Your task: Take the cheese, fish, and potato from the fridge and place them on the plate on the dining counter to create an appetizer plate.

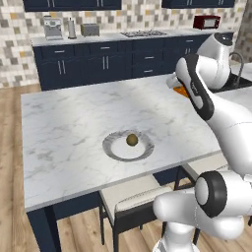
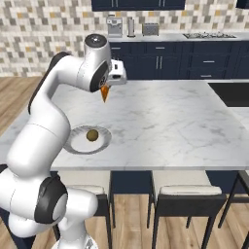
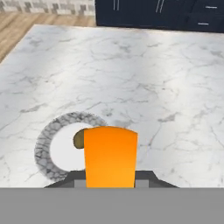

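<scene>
Pincer [image 2: 105,92] grips cheese [image 3: 110,155] above counter [image 1: 74,128] — plate [image 2: 73,141] rim near.

Bright even rendered light, faint shadows, slightly soft

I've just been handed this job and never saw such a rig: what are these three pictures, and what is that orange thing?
A white robot arm on a driving base. Two pictures look over it from behind, left and right; the third is from a camera on its hand. The gripper is shut on the cheese, an orange wedge, held above the dining counter. On the marble lies the plate with the potato already on it. No fish is on the plate.
</scene>
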### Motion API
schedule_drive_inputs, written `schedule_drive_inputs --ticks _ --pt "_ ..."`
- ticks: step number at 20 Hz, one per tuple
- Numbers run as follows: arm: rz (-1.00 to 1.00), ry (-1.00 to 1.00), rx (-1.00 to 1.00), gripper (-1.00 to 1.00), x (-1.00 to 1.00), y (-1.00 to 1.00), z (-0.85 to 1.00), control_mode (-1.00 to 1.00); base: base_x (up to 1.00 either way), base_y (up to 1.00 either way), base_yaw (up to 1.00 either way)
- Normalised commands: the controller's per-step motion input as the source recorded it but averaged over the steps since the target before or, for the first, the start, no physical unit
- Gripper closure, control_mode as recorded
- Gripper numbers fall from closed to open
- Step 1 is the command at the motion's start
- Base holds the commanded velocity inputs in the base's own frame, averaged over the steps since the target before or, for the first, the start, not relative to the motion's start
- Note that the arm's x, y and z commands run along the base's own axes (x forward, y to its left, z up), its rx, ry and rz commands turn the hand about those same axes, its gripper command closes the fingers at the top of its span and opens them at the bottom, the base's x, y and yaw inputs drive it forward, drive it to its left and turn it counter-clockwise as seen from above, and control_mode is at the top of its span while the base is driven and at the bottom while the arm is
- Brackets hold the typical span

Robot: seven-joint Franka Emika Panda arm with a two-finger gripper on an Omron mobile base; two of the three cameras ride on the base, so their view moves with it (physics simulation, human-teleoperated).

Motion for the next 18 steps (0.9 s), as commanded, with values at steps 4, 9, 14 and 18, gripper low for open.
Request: schedule_drive_inputs --ticks 4,9,14,18 --pt "0.00 0.15 0.16 1.00 -0.08 0.39 -0.41 -1.00 0.00 0.00 0.00" --pt "-0.16 0.09 0.09 1.00 -0.21 0.31 -0.31 -1.00 0.00 0.00 0.00" --pt "-0.29 0.00 0.00 1.00 -0.30 0.24 -0.25 -1.00 0.00 0.00 0.00" --pt "-0.19 0.01 0.00 1.00 -0.10 0.62 -0.36 -1.00 0.00 0.00 0.00"
